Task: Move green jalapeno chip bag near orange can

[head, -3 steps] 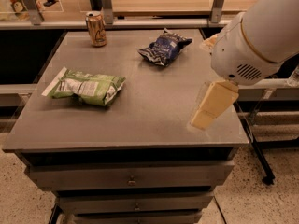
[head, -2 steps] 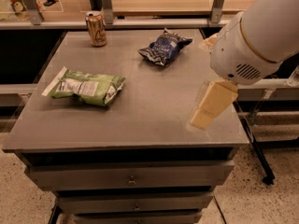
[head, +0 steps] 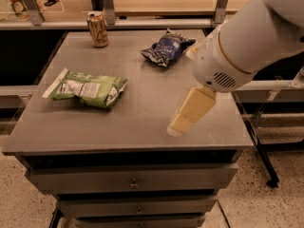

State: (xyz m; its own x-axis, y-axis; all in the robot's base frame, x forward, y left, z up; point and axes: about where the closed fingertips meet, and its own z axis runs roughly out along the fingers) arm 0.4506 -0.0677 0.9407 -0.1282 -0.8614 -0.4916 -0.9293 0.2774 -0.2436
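Note:
The green jalapeno chip bag (head: 88, 88) lies flat on the left part of the grey table (head: 142, 122), its white end seal pointing left. The orange can (head: 98, 30) stands upright at the table's far left corner, well behind the bag. My gripper (head: 184, 118) hangs from the big white arm (head: 237, 51) over the table's right front part, pointing down and to the left, well to the right of the green bag and holding nothing that I can see.
A dark blue chip bag (head: 166, 49) lies at the back middle of the table, just behind my arm. A rail and shelf (head: 156, 23) run behind the table. Drawers (head: 133, 184) sit under the tabletop, and a metal stand leg (head: 263, 160) is at the right.
My arm and gripper have moved left, towards the middle of the table. The green bag, the can and the blue bag have not moved.

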